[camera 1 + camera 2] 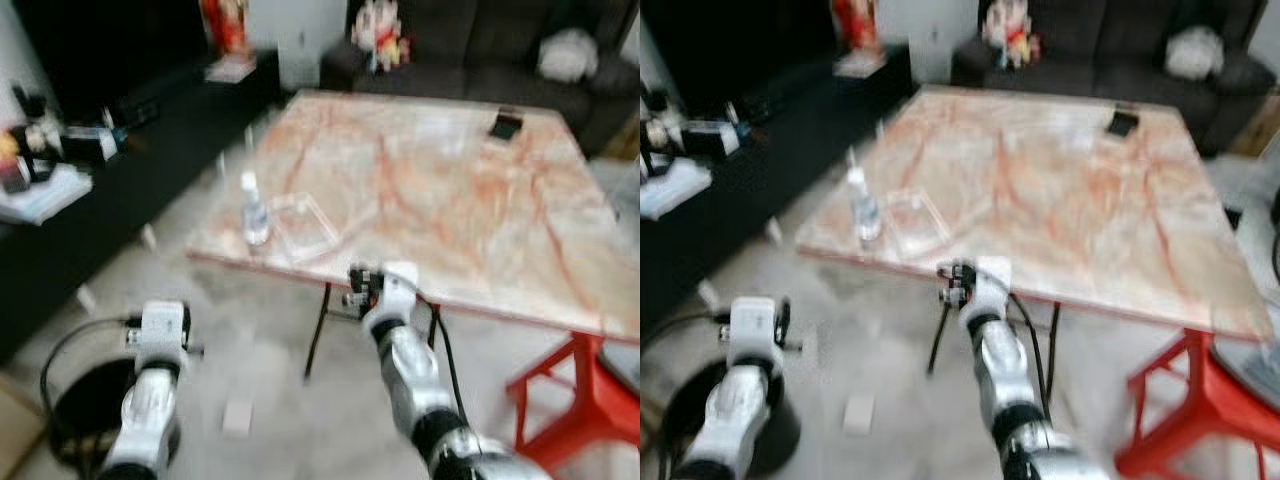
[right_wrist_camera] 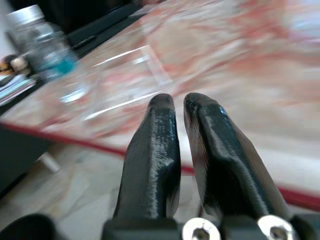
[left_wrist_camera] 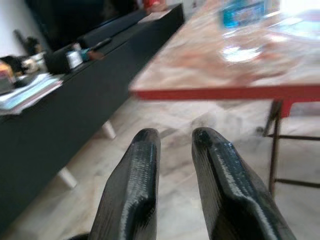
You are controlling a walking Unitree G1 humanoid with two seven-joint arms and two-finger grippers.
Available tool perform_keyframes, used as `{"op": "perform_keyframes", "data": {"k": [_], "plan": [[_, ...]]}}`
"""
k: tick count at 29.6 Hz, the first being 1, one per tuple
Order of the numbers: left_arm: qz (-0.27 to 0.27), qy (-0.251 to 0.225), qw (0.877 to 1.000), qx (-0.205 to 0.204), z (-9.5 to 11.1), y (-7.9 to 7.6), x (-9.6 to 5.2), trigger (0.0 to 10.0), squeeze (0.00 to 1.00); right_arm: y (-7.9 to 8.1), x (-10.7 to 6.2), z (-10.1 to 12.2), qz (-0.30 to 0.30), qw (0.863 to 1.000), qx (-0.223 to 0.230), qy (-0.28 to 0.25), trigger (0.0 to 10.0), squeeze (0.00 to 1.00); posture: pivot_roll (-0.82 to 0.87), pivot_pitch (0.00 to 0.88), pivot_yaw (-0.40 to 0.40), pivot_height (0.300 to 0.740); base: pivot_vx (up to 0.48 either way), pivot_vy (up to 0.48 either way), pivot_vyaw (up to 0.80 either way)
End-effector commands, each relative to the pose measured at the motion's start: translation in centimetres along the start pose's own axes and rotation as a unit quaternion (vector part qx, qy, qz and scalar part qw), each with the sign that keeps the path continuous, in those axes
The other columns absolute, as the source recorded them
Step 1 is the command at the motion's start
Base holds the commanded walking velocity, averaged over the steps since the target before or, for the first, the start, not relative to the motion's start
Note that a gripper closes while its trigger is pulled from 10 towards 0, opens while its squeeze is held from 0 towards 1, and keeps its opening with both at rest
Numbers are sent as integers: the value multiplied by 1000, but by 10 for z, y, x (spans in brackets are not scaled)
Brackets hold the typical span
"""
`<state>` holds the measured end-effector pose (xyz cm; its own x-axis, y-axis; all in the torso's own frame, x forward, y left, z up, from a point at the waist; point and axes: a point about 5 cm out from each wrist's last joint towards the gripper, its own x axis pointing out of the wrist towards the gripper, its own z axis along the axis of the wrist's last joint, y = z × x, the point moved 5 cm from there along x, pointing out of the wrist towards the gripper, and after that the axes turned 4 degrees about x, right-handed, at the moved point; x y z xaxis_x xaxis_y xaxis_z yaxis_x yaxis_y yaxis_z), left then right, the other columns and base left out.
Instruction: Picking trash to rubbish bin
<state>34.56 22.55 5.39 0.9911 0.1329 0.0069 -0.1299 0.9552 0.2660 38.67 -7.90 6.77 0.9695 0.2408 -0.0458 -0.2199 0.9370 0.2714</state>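
Observation:
A clear plastic bottle (image 1: 254, 213) with a white cap stands near the front left corner of the marbled table (image 1: 450, 190). Beside it lies a clear plastic tray (image 1: 306, 228). A small pale scrap (image 1: 237, 416) lies on the floor under that corner. A round black bin (image 1: 75, 405) sits on the floor at the lower left, under my left arm (image 1: 150, 385). My left gripper (image 3: 175, 136) is partly open and empty, low over the floor and facing the table edge. My right gripper (image 2: 178, 99) is shut and empty at the table's front edge, pointing at the tray (image 2: 125, 82) and bottle (image 2: 40, 42).
A long black cabinet (image 1: 120, 190) with clutter runs along the left. A red plastic stool stands at the right. A dark flat object (image 1: 505, 125) lies at the table's far right. A dark sofa (image 1: 480, 45) stands behind. The pictures are blurred.

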Motion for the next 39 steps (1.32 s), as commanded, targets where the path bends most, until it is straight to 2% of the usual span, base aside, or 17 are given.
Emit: {"op": "perform_keyframes", "data": {"k": [1,14,19,23,29,39], "plan": [[-9,-5,1000,-2,4,-7,1,10000,0,-4,1,5,-8,1000,-2,-8,10000,0,33,0,8,740,334,0,0],[-15,-2,1000,-5,4,-11,2,10000,0,-3,2,6,-2,1000,-5,-9,10000,0,29,0,10,740,333,0,241],[-16,-2,1000,-6,4,-12,2,10000,0,-6,1,5,-11,1000,7,-8,10000,0,29,0,10,740,335,0,258],[-17,-3,1000,-6,5,-12,2,10000,0,-4,2,6,-6,1000,-5,-8,10000,0,32,0,10,740,335,0,0],[-17,-3,1000,-7,5,-12,3,10000,0,-2,3,6,-3,1000,-3,-7,10000,0,32,0,10,740,334,0,678],[-19,-4,1000,-9,6,-15,3,10000,0,-2,3,8,-3,1000,-2,-8,10000,0,34,0,11,740,335,0,0]]}}
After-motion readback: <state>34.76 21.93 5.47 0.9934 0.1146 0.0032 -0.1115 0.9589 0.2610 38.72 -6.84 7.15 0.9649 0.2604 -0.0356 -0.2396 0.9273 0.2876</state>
